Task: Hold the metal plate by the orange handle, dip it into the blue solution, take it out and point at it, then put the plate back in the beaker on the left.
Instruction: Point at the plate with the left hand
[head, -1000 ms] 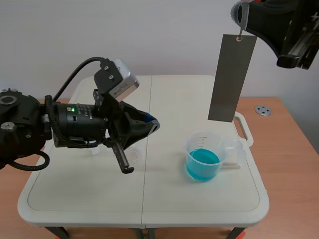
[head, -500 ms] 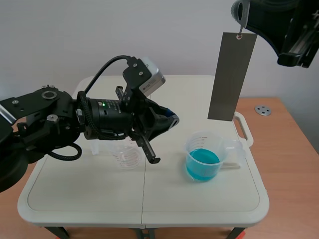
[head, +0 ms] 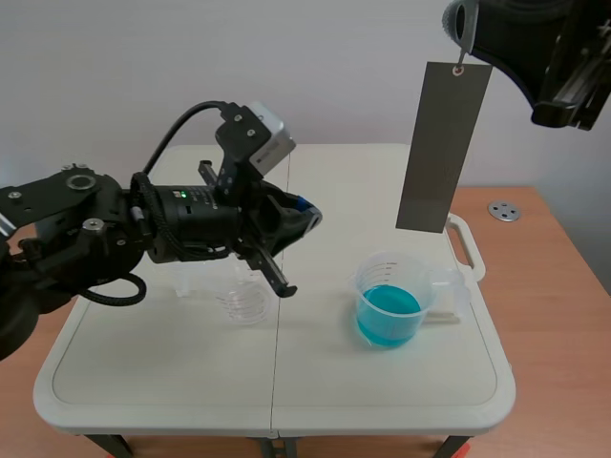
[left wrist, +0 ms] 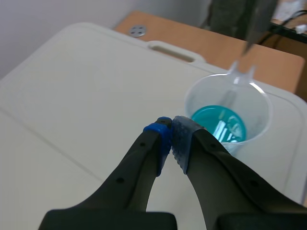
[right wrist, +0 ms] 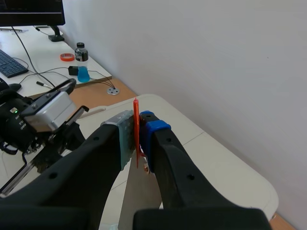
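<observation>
Right claw [right wrist: 137, 136]: pinching the thin orange handle [right wrist: 136, 110]; flat grey metal plate [head: 444, 148] is hanging above the clear beaker of blue solution [head: 389, 313]
Left claw [left wrist: 171, 127]: pressed together, easing back after swinging plateward; pointing seems underway

Black arms [head: 86, 234], silver camera box [head: 260, 145], blue-padded fingers [left wrist: 156, 143].

No legible text, brand, number or sign in any view. One candidate: the empty beaker [head: 243, 303] just below the left gripper [head: 305, 218] has faint printed graduation lines on its wall, too small to read. No figures can be made out beside them.
</observation>
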`<state>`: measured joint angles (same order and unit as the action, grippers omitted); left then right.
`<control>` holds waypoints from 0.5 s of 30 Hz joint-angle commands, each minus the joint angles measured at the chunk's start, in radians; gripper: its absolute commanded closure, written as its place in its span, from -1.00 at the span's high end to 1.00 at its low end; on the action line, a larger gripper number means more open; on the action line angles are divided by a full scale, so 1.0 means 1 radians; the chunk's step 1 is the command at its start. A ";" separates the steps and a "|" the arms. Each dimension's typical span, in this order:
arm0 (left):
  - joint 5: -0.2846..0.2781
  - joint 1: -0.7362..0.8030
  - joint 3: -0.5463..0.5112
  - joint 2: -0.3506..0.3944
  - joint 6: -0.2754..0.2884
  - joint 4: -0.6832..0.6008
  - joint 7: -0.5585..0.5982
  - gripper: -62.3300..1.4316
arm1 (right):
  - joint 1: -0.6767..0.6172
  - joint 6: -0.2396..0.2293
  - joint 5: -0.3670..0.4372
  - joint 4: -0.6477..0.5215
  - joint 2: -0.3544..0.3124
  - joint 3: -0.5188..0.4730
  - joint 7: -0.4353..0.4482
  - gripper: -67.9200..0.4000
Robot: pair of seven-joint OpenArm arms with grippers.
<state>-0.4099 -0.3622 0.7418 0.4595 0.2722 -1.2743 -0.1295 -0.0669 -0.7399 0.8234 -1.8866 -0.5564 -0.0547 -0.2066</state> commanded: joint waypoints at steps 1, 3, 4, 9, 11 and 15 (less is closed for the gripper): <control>-0.035 0.000 -0.024 0.067 -0.025 -0.026 0.026 -0.86 | 0.012 -0.006 0.015 -0.010 -0.003 0.003 0.022 -0.95; -0.077 0.013 -0.053 0.132 -0.060 -0.031 0.054 -0.86 | 0.012 -0.006 0.015 -0.010 -0.003 0.003 0.022 -0.95; -0.099 0.023 -0.071 0.167 -0.075 -0.036 0.067 -0.86 | 0.012 -0.006 0.015 -0.010 -0.003 0.003 0.022 -0.95; -0.201 0.129 -0.180 0.370 -0.106 -0.066 0.143 -0.86 | 0.011 -0.006 0.015 -0.010 -0.003 0.003 0.022 -0.95; -0.224 0.192 -0.228 0.446 -0.110 -0.069 0.166 -0.86 | 0.011 -0.006 0.015 -0.009 -0.003 0.003 0.022 -0.95; -0.263 0.349 -0.320 0.574 -0.169 -0.069 0.193 -0.86 | 0.011 -0.006 0.015 0.006 -0.002 0.003 0.022 -0.95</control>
<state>-0.6659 -0.0364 0.4297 1.0275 0.1074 -1.3304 0.0448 -0.0669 -0.7399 0.8238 -1.8835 -0.5564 -0.0547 -0.2062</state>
